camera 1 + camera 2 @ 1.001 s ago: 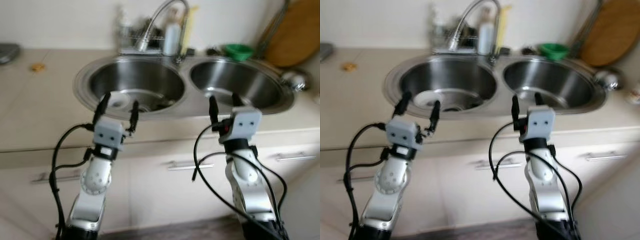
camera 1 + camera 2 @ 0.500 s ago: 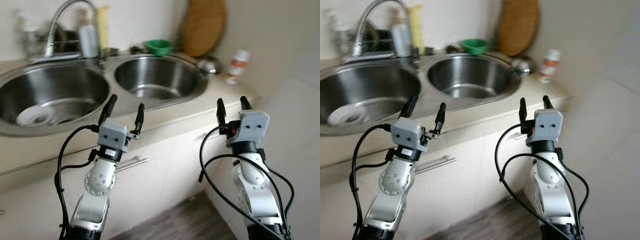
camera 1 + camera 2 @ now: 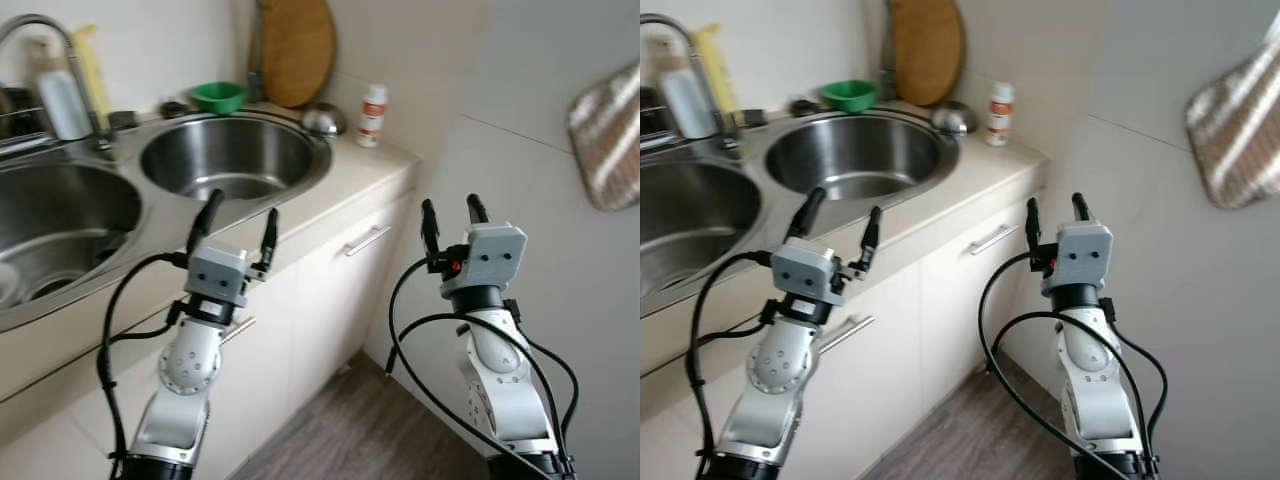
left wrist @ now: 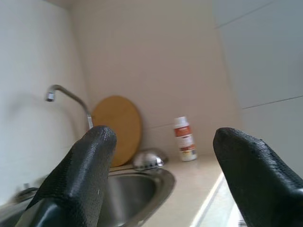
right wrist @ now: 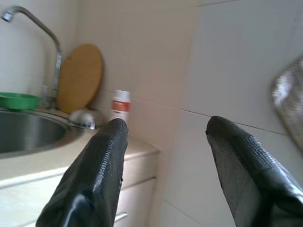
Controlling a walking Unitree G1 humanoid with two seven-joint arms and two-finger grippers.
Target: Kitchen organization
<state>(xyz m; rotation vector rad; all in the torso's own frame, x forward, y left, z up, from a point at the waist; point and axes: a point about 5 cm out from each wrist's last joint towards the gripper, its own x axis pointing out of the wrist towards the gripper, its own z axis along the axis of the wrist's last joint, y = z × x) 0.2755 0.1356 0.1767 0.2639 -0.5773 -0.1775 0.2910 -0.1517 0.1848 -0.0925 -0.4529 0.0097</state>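
Observation:
A steel double sink is set in the beige counter, its right basin point(image 3: 230, 155) in front of me and its left basin point(image 3: 50, 220) at the far left. Behind them are a green bowl point(image 3: 218, 96), a round wooden board point(image 3: 297, 50) leaning on the wall, a metal lid point(image 3: 322, 120) and a white bottle with a red label point(image 3: 373, 100). My left gripper point(image 3: 240, 215) is raised before the counter's edge, open and empty. My right gripper point(image 3: 450, 208) is raised past the counter's end, facing the white wall, also open and empty.
A curved faucet point(image 3: 60, 40) and a soap bottle point(image 3: 60, 95) stand behind the left basin. Cabinet doors with a bar handle point(image 3: 367, 240) run below the counter. A striped cloth point(image 3: 605, 135) hangs on the right wall. Wooden floor point(image 3: 350, 430) lies between cabinets and wall.
The whole view has swung right, from the sink's middle to the counter's right end and the wall. Both grippers stay raised and open.

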